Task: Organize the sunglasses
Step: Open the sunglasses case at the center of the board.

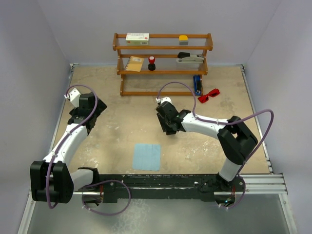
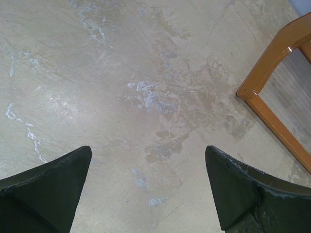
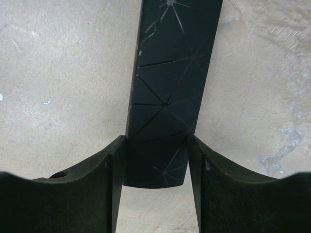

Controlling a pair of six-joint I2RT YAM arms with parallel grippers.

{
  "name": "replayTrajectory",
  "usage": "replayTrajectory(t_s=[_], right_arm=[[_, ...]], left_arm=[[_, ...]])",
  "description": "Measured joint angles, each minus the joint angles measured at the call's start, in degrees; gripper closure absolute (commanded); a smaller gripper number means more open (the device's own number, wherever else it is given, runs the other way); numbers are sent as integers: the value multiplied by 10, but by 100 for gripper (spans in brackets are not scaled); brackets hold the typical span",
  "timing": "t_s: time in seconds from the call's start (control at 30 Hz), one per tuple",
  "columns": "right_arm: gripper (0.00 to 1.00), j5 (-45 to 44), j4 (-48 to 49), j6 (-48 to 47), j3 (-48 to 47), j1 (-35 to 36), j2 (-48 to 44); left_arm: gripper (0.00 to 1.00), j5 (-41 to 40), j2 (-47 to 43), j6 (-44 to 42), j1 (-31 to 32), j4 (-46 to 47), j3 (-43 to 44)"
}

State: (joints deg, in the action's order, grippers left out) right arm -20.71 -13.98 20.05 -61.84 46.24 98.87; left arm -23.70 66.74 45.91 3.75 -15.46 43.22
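Sunglasses point(image 1: 208, 94): one small red pair, red frame and arms. They lie flat on the tabletop point(image 1: 122, 127) toward its far right corner, just beside the right end of the wooden shelf point(image 1: 163, 72). They are untouched and well apart from both arms.

Wooden shelf: brown, tiered, standing along the far edge of the tabletop at about its middle.
- Top tier: a white box point(image 1: 137, 38) at the left, a small yellow item point(image 1: 183, 38) at the right.
- Middle tier: a tan flat packet point(image 1: 135, 63), a small red-and-black item point(image 1: 151, 62), and a white-and-black object point(image 1: 190, 57) at the right.
- Foot, right end: a blue item point(image 1: 197, 84) between the shelf frame and the sunglasses.

Black case point(image 3: 170, 87): oblong, dark, scored with fine pale lines. In the right wrist view its near end sits between the fingers point(image 3: 97, 179), one against each long side.

Right gripper point(image 1: 168, 123): over the middle of the tabletop, closed on the black case. Whether the case rests on the tabletop or is lifted cannot be told.

Left gripper point(image 1: 87, 114): toward the left edge of the tabletop. Its fingers point(image 2: 48, 179) are spread wide with only bare surface between them, and a corner of the shelf frame shows at the right of the left wrist view.

Blue cloth point(image 1: 147, 156): light blue, square, flat on the tabletop near the middle of its near edge.
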Motion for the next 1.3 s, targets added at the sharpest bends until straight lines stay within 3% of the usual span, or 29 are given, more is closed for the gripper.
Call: replayTrajectory(t_s=[0.53, 1.3], right_arm=[[55, -42, -28, 0, -12, 7, 0], [52, -170, -84, 9, -45, -1, -4]], left_arm=[[3, 6, 0, 0, 0, 2, 0], [3, 12, 0, 0, 0, 11, 0]])
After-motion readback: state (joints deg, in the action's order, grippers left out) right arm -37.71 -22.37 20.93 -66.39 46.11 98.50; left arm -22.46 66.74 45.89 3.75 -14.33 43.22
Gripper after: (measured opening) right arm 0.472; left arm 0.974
